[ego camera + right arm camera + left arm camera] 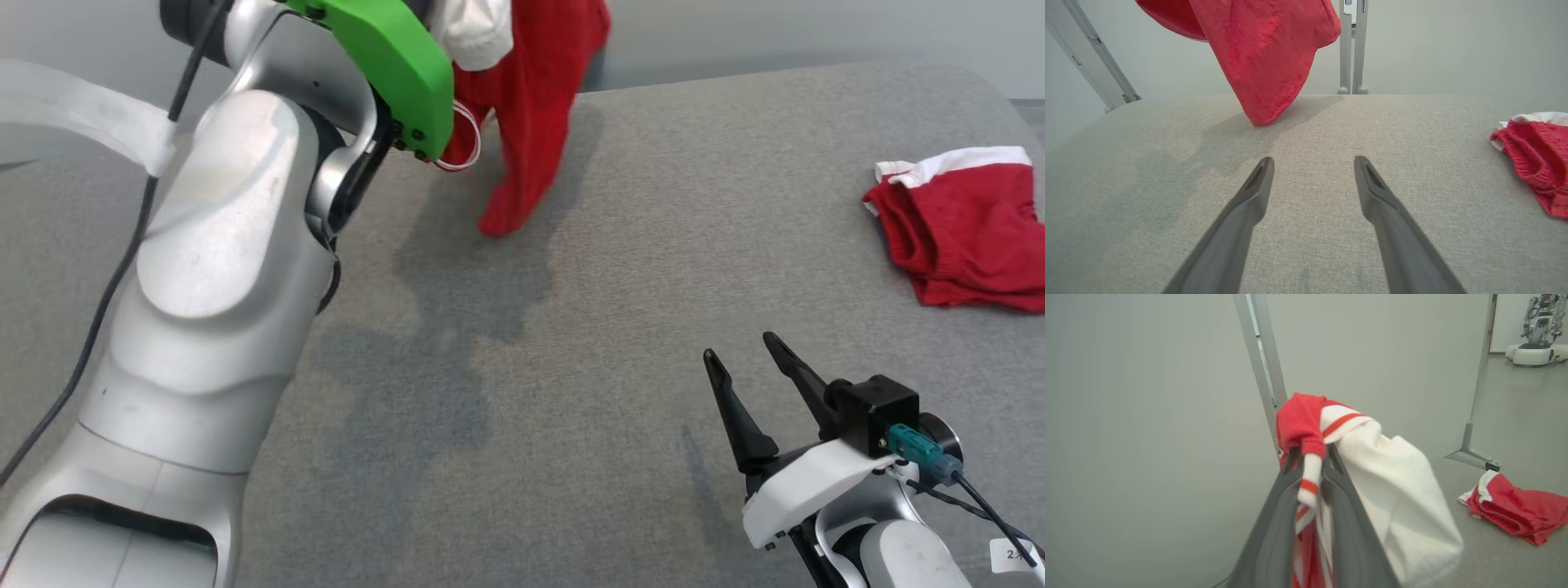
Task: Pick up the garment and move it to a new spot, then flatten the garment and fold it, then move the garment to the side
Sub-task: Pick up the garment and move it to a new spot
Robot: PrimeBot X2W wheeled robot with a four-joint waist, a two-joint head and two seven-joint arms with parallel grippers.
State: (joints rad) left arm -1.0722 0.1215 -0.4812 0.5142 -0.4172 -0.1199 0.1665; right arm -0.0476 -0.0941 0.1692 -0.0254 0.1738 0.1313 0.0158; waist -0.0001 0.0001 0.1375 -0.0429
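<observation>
A red and white garment point(531, 106) hangs from high at the top of the head view, its lowest red tip hanging in the air above the grey table point(620, 343). My left gripper point(1312, 455) is shut on the garment's red and white striped hem point(1308, 473), with white cloth point(1404, 506) draping to the right of its fingers. The hanging red cloth point(1261, 53) also appears at the top of the right wrist view. My right gripper point(744, 349) stands open low over the table's near right, nothing between its fingers point(1257, 192).
A second red garment with a white band point(967, 224) lies folded at the table's right edge, also seen as a red bundle point(1519, 510) and at the side point(1539, 155). Grey frame posts point(1351, 49) stand behind the table. Another robot point(1537, 330) stands far off.
</observation>
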